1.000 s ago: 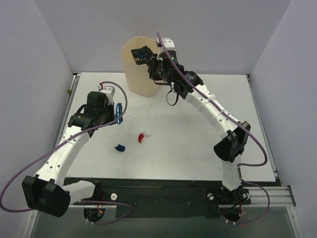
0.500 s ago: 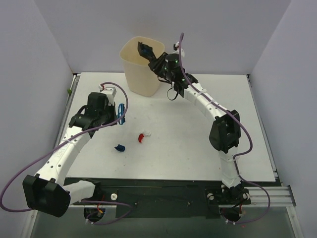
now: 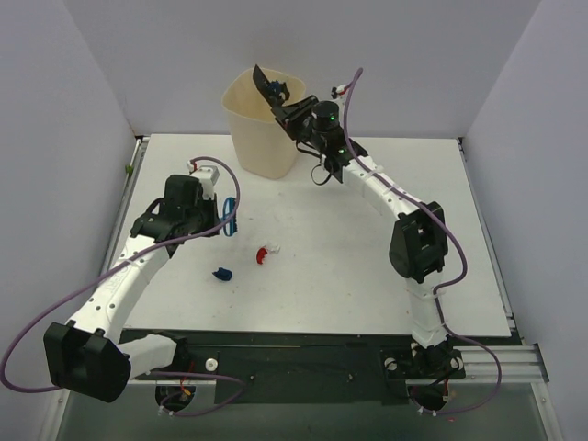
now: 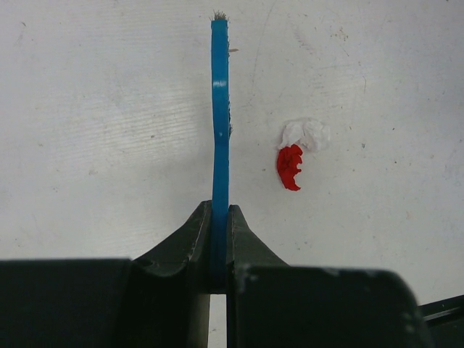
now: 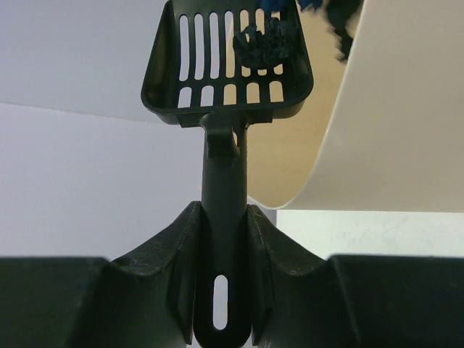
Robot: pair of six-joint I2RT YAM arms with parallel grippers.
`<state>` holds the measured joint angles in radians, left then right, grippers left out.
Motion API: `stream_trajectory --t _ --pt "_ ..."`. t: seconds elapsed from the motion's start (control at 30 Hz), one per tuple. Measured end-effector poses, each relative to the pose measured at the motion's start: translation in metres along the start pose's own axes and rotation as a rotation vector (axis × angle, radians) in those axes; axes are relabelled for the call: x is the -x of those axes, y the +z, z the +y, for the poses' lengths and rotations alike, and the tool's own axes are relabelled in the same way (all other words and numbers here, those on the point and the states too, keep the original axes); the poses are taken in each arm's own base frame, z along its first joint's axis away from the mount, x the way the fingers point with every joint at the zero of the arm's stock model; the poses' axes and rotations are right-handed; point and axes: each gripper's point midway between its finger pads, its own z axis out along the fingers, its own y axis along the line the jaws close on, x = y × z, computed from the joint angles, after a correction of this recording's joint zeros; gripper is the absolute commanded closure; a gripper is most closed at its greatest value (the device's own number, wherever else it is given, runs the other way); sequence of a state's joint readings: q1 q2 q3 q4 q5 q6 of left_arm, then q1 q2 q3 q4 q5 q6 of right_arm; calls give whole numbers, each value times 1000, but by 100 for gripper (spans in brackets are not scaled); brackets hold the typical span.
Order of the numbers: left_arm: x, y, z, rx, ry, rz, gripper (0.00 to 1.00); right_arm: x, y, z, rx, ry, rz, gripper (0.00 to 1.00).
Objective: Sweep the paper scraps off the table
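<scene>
On the white table (image 3: 367, 266) lie a red-and-white paper scrap (image 3: 266, 252) and a dark blue one (image 3: 221, 274). My left gripper (image 3: 217, 217) hovers left of them, shut on the handle of the blue brush (image 3: 227, 219). In the left wrist view the brush (image 4: 220, 123) stands edge-on in my left gripper (image 4: 220, 217), with the red scrap (image 4: 290, 167) to its right. My right gripper (image 3: 299, 110) is shut on the handle of the black slotted scoop (image 3: 268, 87), tilted over the bin. The scoop (image 5: 228, 58) in my right gripper (image 5: 225, 217) holds dark scraps (image 5: 264, 42).
The cream plastic bin (image 3: 250, 142) stands at the table's back, left of centre; its wall (image 5: 384, 130) fills the right of the right wrist view. Pale panels close off the left, back and right sides. The right arm arches over the table's right half.
The right arm has lowered the scoop and turned it steeply over the bin's mouth. The left gripper with the brush has shifted slightly right. The scraps on the table have not moved.
</scene>
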<state>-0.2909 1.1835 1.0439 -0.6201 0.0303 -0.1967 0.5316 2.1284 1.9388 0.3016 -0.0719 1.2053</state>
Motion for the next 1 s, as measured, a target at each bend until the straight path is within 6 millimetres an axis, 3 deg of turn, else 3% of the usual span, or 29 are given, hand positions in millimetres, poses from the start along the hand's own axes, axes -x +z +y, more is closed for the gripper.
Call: stream_trajectory --t 0.27,0.33,0.43,0.7,1.0 --pt "-6 3 0 -4 2 13 100 2 0 20 86 135 -3 100" --pt "-6 3 0 -5 2 12 100 -2 1 12 97 197 -4 100" --pt "-4 3 -1 -8 2 7 100 -13 3 -18 39 265 12 100" --pt "-4 3 -1 -12 2 2 100 -14 6 -16 43 331 9 100" --pt "-3 4 -1 -13 2 -2 100 -11 4 2 92 326 11 100"
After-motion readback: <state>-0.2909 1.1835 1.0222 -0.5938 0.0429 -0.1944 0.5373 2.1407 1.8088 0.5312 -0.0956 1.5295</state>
